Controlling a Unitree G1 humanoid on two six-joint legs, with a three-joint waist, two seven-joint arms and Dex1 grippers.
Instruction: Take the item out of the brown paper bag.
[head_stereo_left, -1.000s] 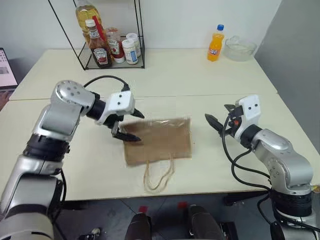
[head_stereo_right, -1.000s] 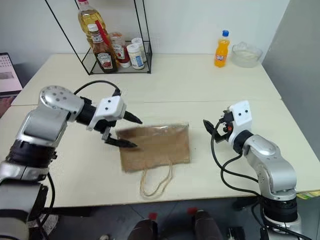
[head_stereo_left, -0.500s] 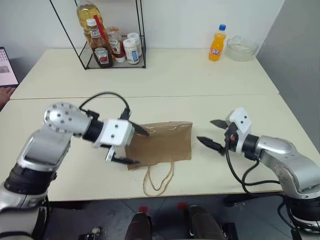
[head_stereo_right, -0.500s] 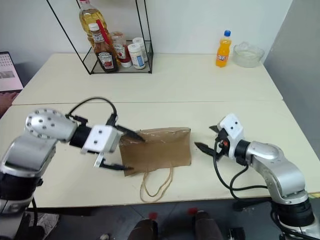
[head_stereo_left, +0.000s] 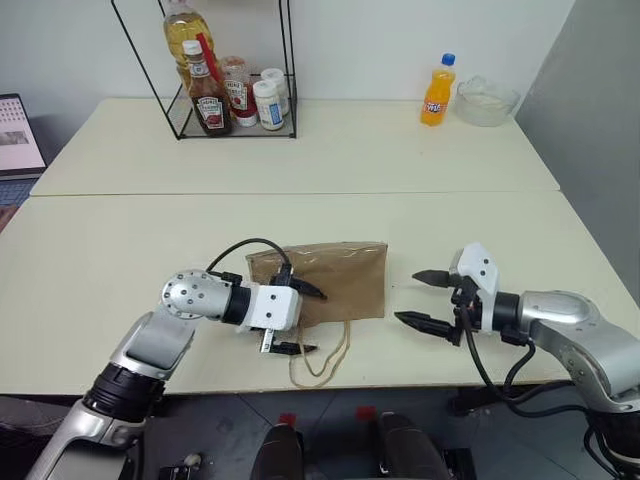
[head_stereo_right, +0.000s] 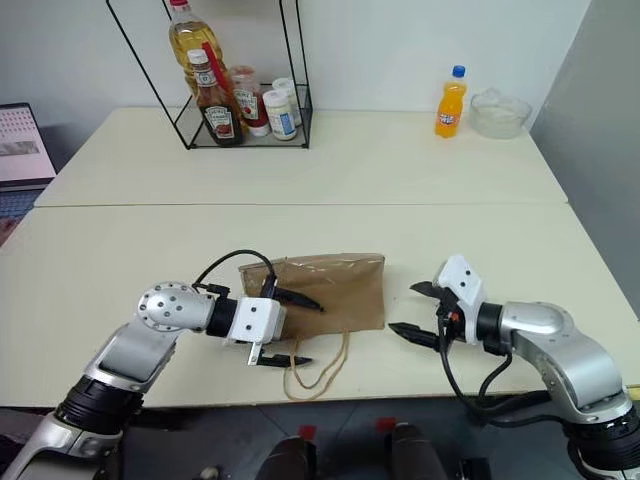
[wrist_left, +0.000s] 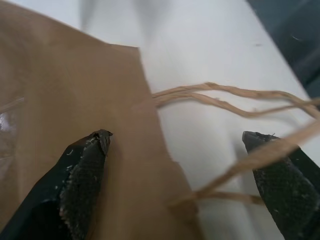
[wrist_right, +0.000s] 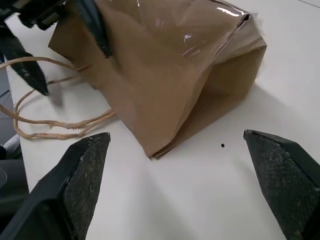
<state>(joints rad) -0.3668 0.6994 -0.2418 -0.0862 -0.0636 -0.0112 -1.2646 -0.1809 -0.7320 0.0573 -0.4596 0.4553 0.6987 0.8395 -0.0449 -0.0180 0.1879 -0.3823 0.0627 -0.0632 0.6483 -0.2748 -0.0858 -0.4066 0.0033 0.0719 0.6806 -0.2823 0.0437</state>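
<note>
a brown paper bag (head_stereo_left: 325, 283) lies flat near the front edge of the cream table (head_stereo_left: 300, 170), its two loop handles (head_stereo_left: 322, 360) trailing toward that edge, which puts the mouth on the robot's side. the left gripper (head_stereo_left: 298, 320) sits low at the bag's front left corner, fingers spread wide: one black fingertip (wrist_left: 95, 150) rests over the paper, the other (wrist_left: 272, 160) lies out among the handle cords, so the jaws appear to straddle the rim of the opening rather than clamp anything. it looks placed to pin or lift one lip of the mouth. the right gripper (head_stereo_left: 425, 298) waits just off the bag's right side, also spread apart and empty, pointing at the paper, likely ready to steady the far end or reach in once the mouth gapes. the item is presumably inside the bag; whether the bag's slight bulge is the bottle cannot be told. at the table's back edge, well apart, stand an orange soda bottle (head_stereo_left: 434, 90), a glass bowl (head_stereo_left: 486, 101) and a wire rack (head_stereo_left: 232, 70) of sauce bottles.
</note>
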